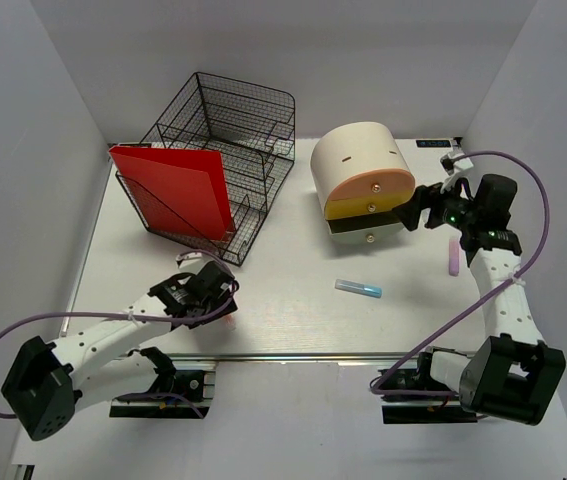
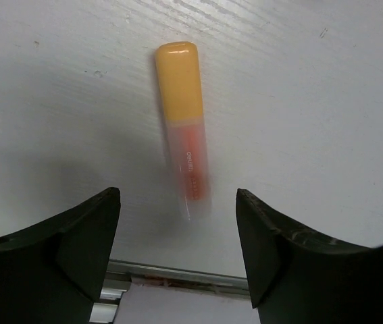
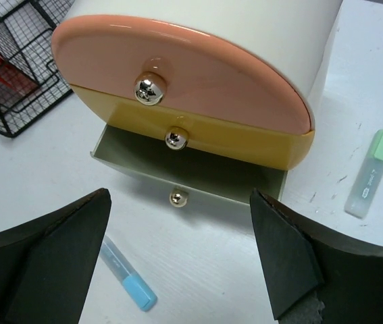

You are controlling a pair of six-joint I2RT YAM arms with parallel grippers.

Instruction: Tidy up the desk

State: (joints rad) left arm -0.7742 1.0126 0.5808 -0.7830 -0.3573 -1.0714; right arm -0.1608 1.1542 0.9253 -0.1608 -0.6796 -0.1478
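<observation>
A white desk (image 1: 293, 320) is seen from above, with two robot arms mounted at its near edge. A black wire mesh tray (image 1: 253, 110) is placed at the far left, and a red folder (image 1: 173, 190) is stood upright in it. A round beige drawer unit (image 1: 358, 150) is set to the right of the tray. Its pink top drawer and yellow middle drawer are shut, and its pale bottom drawer (image 3: 191, 172) is pulled out. Nothing is seen in the part of that drawer that shows.

The left gripper (image 2: 177, 202) is held low over the desk near the front rail, its jaws spread apart and nothing clamped. An orange highlighter (image 2: 184, 128) is laid flat on the desk just beyond the jaws and centred in the gap. Its long axis is pointed almost straight away from the gripper, cap end farthest, so it lies across the closing line. The left arm is by far the nearer, and a grasp of this pen is judged to be the step in hand.

The right gripper (image 3: 181, 202) is held in front of the open drawer, jaws wide apart and empty. A blue highlighter (image 1: 359, 289) is left on the bare desk between the arms, nearer the right one. A green highlighter (image 3: 370, 172) is laid beside the drawer unit on its right.
</observation>
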